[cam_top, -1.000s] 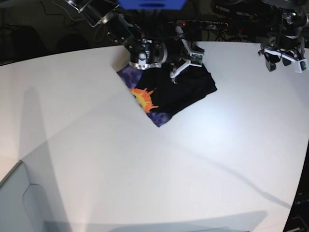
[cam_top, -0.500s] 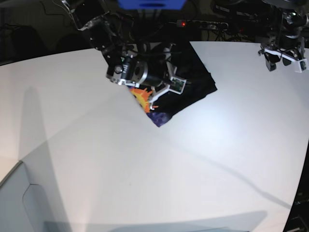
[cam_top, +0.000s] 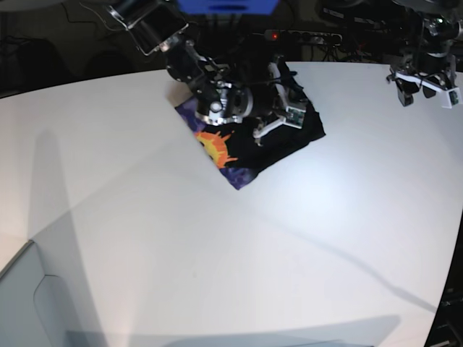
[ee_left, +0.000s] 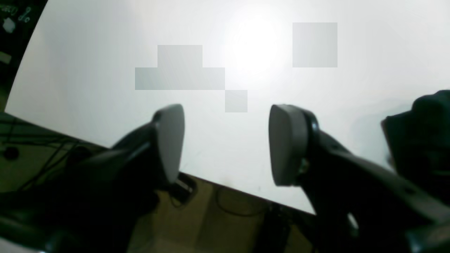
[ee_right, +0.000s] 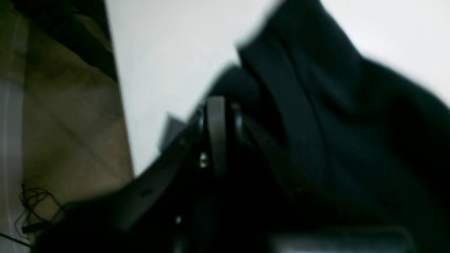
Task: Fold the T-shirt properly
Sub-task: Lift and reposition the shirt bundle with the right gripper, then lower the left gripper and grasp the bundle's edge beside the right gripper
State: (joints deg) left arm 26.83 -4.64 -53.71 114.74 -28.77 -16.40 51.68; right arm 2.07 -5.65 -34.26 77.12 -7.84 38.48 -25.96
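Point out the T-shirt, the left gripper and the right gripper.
T-shirt (cam_top: 233, 155): base view, on the sun print side.
left gripper (ee_left: 226, 140): left wrist view, midway between the open fingertips.
right gripper (cam_top: 275, 124): base view, fingertips over the shirt.

So I'm working on a big white table (cam_top: 217, 246), smooth and a bit glossy, with a bright glare patch near the middle. Its far edge curves, and past it there's dark clutter and cables. The only thing lying on it is the shirt (cam_top: 278, 144), bunched into a rough folded square near the far edge, mostly black with a sun print on purple showing along the near-left side. Long soft shadows cross the bare top, plus a pale grey box edge at the near-left corner.
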